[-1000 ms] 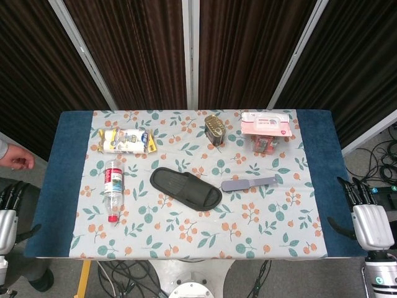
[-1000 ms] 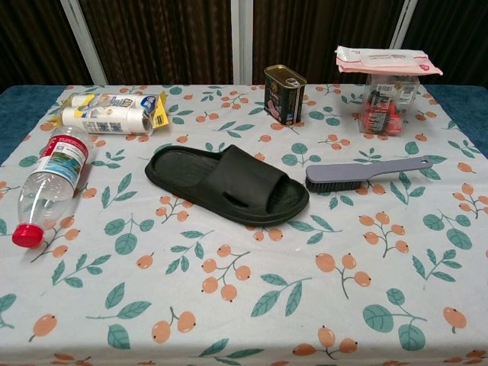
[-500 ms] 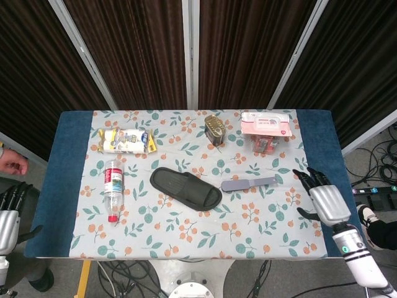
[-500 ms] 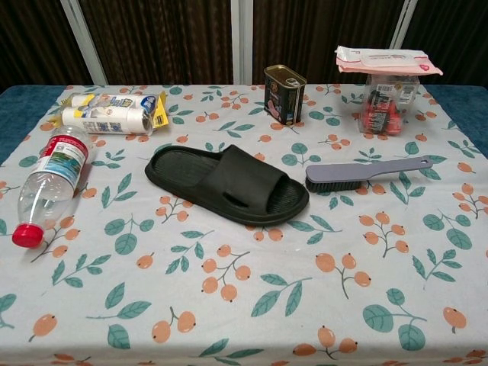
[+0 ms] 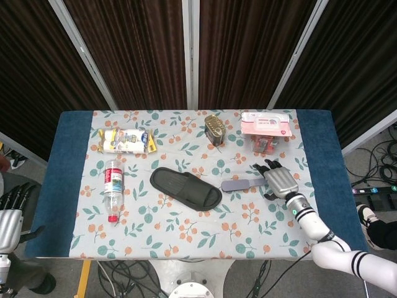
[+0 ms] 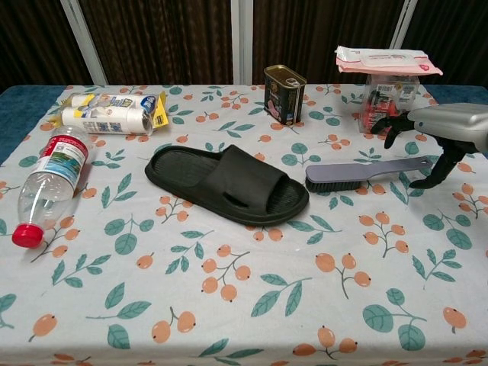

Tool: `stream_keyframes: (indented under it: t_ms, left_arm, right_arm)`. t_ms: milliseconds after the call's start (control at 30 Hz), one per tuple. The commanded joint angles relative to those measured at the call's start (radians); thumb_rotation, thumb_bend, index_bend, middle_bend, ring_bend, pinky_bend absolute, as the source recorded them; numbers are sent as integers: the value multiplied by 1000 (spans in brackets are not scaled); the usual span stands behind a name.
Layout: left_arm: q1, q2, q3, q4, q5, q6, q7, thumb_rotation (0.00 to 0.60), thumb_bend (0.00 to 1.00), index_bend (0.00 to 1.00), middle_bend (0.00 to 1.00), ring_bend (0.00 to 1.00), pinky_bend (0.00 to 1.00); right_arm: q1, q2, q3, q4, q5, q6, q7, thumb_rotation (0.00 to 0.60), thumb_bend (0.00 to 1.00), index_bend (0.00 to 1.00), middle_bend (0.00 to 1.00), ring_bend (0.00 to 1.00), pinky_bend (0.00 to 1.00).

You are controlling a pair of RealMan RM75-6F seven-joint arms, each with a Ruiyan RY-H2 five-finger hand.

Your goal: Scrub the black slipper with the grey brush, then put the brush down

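The black slipper (image 5: 185,187) (image 6: 227,184) lies flat at the middle of the floral cloth. Just to its right lies the grey brush (image 5: 246,184) (image 6: 364,172), bristles down, handle pointing right. My right hand (image 5: 280,180) (image 6: 440,130) hovers over the end of the brush handle with its fingers spread and nothing in them; no contact with the handle shows. My left hand (image 5: 8,211) hangs off the table's left side, fingers apart and empty, and does not show in the chest view.
A plastic bottle with a red cap (image 5: 112,187) (image 6: 46,184) lies at the left. A yellow-blue packet (image 5: 125,140) (image 6: 110,111) sits at the back left, a tin can (image 5: 214,129) (image 6: 284,94) at the back middle, a wipes pack on a box (image 5: 267,131) (image 6: 387,78) at the back right.
My right hand has swung in from beyond the table's right edge to above the brush handle. The person's hand at the left edge has withdrawn. Slipper and brush have not moved.
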Motion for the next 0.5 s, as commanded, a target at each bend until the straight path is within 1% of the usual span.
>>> stream_keyframes:
  t_ms: [33,100,133,167,267,367,500]
  left_arm:
    - [-1,-1,0,2,-1,-1,-2,600,159,148,175,102,148]
    - [-1,-2,0,3,0,-1,-3,600,159,148,175,102,149]
    - [-1,-3,0,3,-1,0,-3,600,158,148,175,101,149]
    - [-1,-3,0,3,-2,0,-3,600,159,148,175,102,149]
    - [3,-3,1,5,-8,0,-6,600,159,148,175,102,149]
    - [5,-6,2,9,-10,1,-11,600,159,148,175,102,149]
    - [10,-9,3,14,-14,5,-17,600,158,152,175,102,149]
  right_arm:
    - [23,-32,-8,41,20,-23,-16,600,104,196,275,98,129]
    - [39,-57,-8,76,33,-33,-21,600,110,292,324,158,176]
    - [45,-67,-7,90,36,-34,-21,600,113,320,338,176,194]
    - [52,-80,-5,109,39,-35,-18,600,115,387,376,225,243]
    - [69,-105,-3,153,49,-51,-8,600,118,504,456,320,352]
    - [86,-122,-6,182,60,-72,-7,600,120,547,498,371,405]
    - [96,-130,-7,193,66,-75,5,600,118,584,524,426,476]
